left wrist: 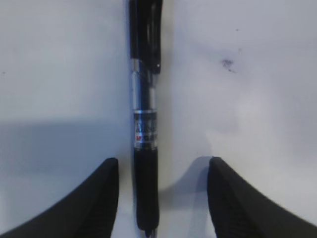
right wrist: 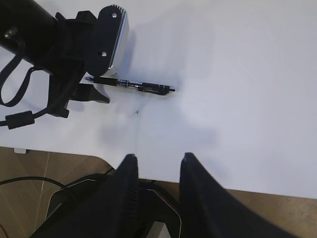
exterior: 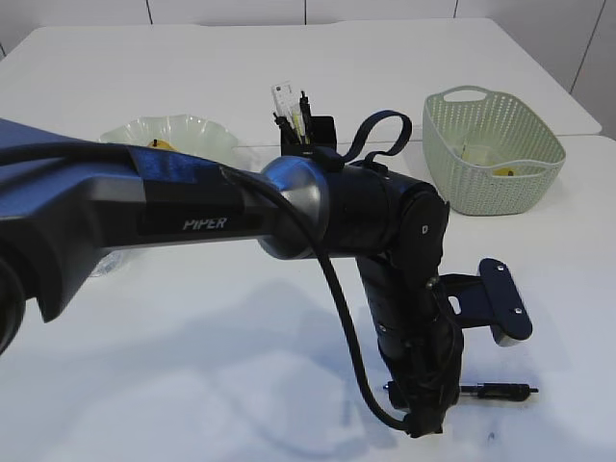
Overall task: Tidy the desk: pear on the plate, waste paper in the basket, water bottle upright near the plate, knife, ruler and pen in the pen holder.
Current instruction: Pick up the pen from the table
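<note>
Item: pen (left wrist: 145, 124), black with a silver band, lying flat on the white table (exterior: 192, 366) at the near right edge, well apart from the pen holder (exterior: 310, 130) at the far middle.

Left gripper (left wrist: 161, 198): my jaws stand apart, one on each side of the grip end, neither touching it. The pen sits nearer the left finger (left wrist: 94, 198) than the right one.

Right gripper (right wrist: 156, 193): jaws apart, holding nothing, hanging over the near table edge.

Risks, as I judge them:
- Off-centre straddle: the left finger would meet the barrel first and roll or skid it sideways.
- Grasp near one end: the long free part could droop or swing once lifted, then catch on the holder's rim.
- Holder already crowded with tall items; exactly which, I cannot tell at this size.
- Fingertips probably close to the tabletop; pressing lower could scrape it.
</note>
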### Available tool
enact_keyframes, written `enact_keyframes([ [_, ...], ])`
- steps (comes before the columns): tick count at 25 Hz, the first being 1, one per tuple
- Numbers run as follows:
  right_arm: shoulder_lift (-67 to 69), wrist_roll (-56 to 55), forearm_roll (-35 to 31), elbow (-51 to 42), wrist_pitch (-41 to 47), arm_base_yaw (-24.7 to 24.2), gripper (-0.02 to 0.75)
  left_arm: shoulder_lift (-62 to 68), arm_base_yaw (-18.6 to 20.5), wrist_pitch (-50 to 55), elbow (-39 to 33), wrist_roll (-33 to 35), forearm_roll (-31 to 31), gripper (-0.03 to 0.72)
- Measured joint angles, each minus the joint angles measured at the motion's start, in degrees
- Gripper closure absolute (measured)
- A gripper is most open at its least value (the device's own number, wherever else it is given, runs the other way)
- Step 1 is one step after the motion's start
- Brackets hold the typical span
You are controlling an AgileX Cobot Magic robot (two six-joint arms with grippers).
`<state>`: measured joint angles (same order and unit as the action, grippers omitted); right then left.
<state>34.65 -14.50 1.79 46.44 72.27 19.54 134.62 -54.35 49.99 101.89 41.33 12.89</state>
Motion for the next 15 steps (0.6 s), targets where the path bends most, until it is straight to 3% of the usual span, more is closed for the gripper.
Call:
enact_keyframes([
  [15, 0.00, 0.00, -0.40, 0.00, 0.00, 0.00, 0.494, 0.40, 0.00, -0.30, 0.31, 0.00, 0.10, 0.291],
])
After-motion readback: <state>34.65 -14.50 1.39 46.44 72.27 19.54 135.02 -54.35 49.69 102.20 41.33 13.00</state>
